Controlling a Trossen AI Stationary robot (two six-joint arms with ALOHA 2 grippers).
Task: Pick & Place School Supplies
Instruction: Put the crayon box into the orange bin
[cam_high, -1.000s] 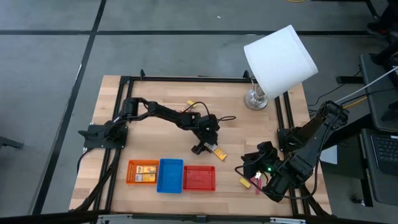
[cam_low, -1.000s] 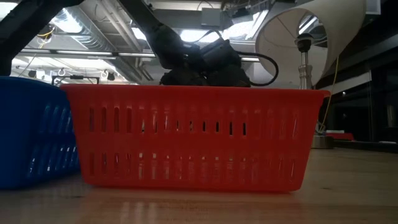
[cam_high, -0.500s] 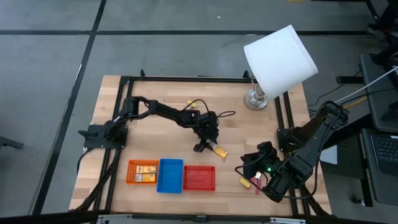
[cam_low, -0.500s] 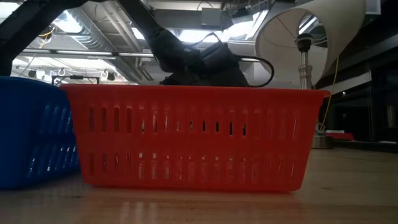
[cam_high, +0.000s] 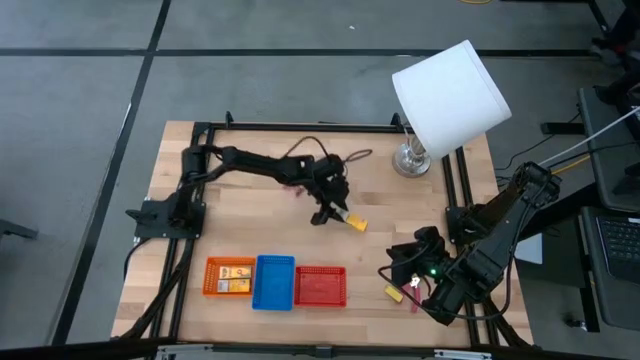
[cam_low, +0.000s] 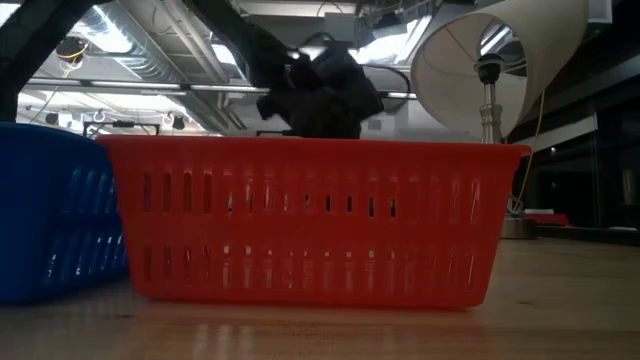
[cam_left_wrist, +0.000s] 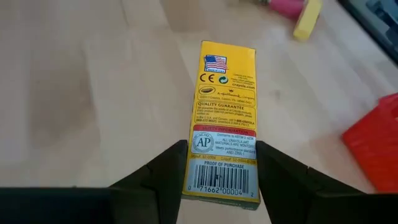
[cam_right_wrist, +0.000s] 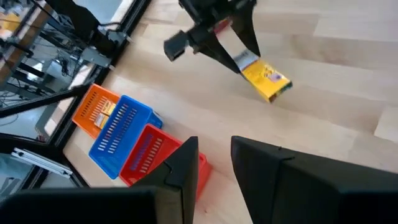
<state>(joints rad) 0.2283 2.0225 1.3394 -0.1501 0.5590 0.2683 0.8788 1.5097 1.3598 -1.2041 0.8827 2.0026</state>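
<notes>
My left gripper (cam_high: 335, 210) is over the middle of the table, shut on a flat yellow crayon packet (cam_high: 352, 223), which also shows in the right wrist view (cam_right_wrist: 267, 79). In the low view this gripper (cam_low: 320, 95) shows above and behind the red tray. My right gripper (cam_right_wrist: 214, 149) is mostly shut and waits near the table's right near corner (cam_high: 408, 262), touching nothing. Beside it a small yellow block (cam_high: 393, 292) and a pink-handled tool (cam_high: 412, 297) lie flat on the wood. My left gripper pinches the yellow packet between its two fingers (cam_left_wrist: 165, 177) at the barcode end (cam_left_wrist: 222, 180), one finger on each long edge. The fingers slant down from above and lie along the packet. The packet is off the table, tilted, its free end (cam_left_wrist: 229, 53) pointing down and away.
Orange (cam_high: 230, 276), blue (cam_high: 274, 281) and red (cam_high: 320, 285) mesh trays stand in a row at the near edge; the orange one holds packets. A lamp with a white shade (cam_high: 450, 95) stands at the far right corner. Bare wood lies between the trays and the held packet.
My left gripper has risen and moved toward the table's far edge and slightly right, now shut on the yellow packet. The packet has come up off the table with it and now hangs tilted from the fingers.
</notes>
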